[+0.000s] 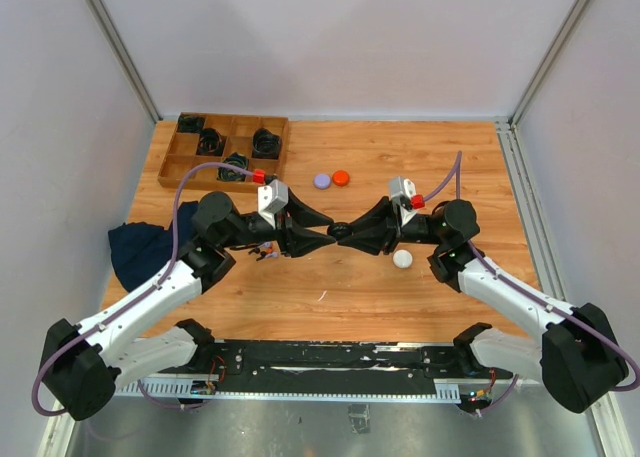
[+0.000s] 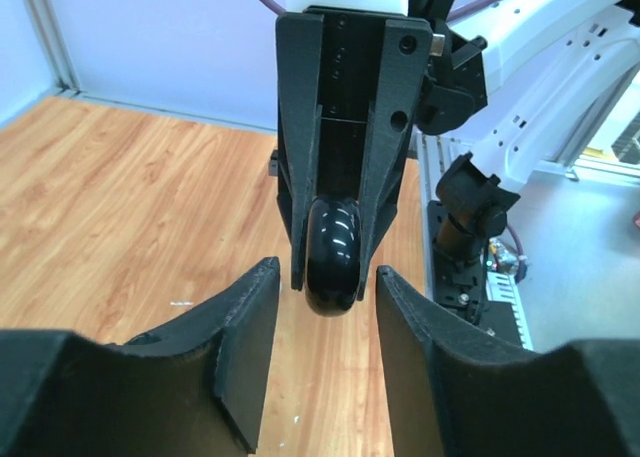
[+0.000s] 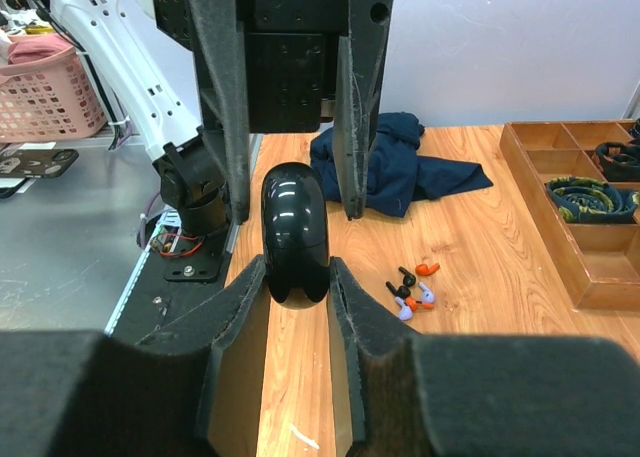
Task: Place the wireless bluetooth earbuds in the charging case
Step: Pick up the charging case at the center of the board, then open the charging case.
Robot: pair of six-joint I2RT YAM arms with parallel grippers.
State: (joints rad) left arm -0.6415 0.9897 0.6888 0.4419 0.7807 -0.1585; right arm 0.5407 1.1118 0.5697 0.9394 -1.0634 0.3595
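Counted: one glossy black oval charging case (image 3: 295, 227), aloft over middle of wooden tabletop (image 1: 400, 157). Long axis upright, one side toward left gripper (image 2: 326, 282). Right gripper (image 3: 296, 269): clamped tight on the case's sides. Left gripper: parted, a gap either side of the case, nothing held.

Tiny plastic earbuds (image 3: 412, 289) loose on tabletop left of middle: two orange, two purple, two dark, as far as can be told. Pointing too small to tell.

Three round lids or cases: purple round case (image 1: 322, 181), orange round case (image 1: 341, 177), white round case (image 1: 403, 259). Four black coiled cables (image 1: 265, 142) in wooden compartment tray (image 1: 172, 172), far-left corner. One dark blue cloth (image 1: 140, 249), left edge.
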